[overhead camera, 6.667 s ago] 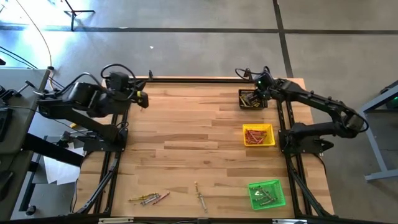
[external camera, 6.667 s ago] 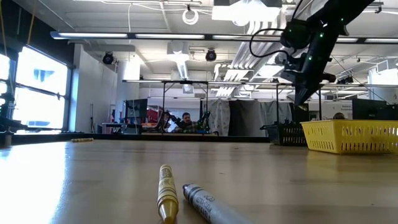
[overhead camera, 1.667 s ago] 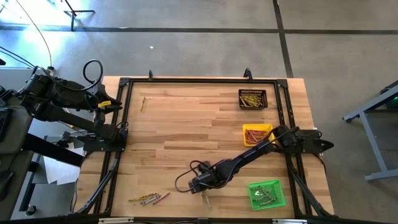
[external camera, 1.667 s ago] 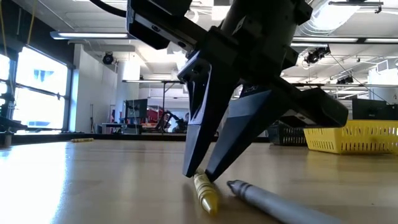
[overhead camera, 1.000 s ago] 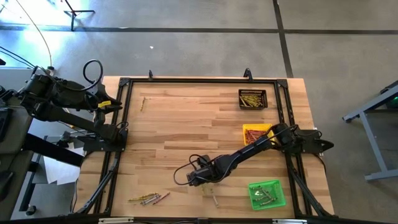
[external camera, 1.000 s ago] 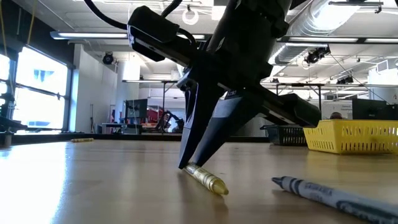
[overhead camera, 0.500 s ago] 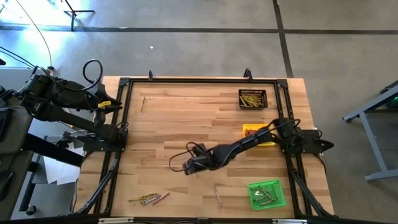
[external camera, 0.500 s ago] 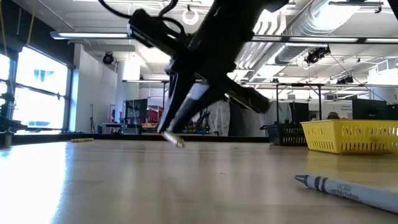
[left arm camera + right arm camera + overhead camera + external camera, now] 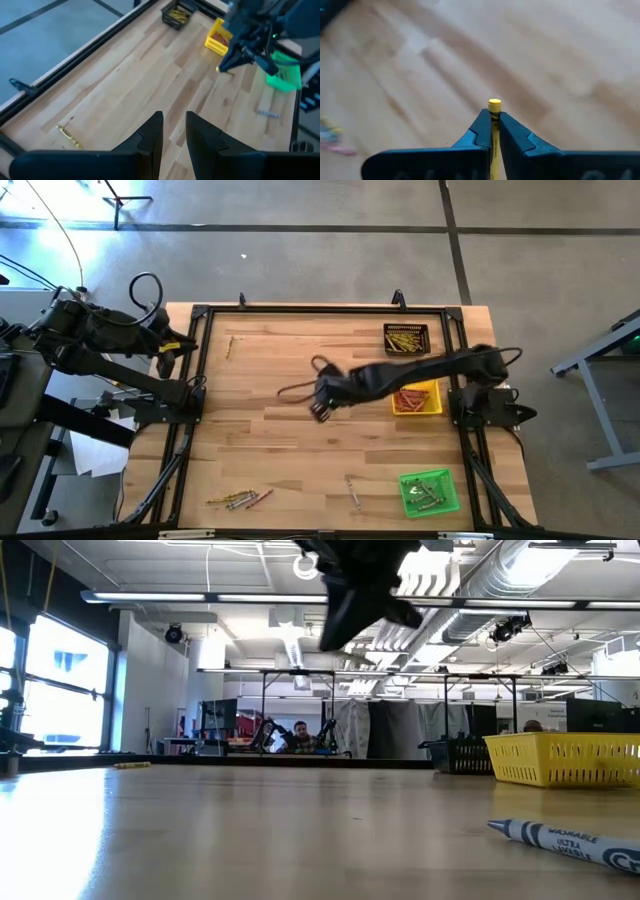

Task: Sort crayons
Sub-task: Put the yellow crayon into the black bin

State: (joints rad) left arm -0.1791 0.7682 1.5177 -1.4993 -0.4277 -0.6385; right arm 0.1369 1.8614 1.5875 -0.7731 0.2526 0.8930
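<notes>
Above mid-table, the right pincer (image 9: 493,131) is clenched on 1 yellow crayon (image 9: 494,106) — its tip pokes out past the fingertips, clear of the table (image 9: 270,380).

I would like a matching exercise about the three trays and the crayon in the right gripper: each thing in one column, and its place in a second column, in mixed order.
Things:
1. black tray
2. yellow tray
3. green tray
4. yellow crayon

Places:
A. near right corner of the table
B. held in the shut right gripper, above the table's middle
C. far right corner of the table
D. right side, between the other two trays

Pairs: 1-C, 2-D, 3-A, 4-B
</notes>
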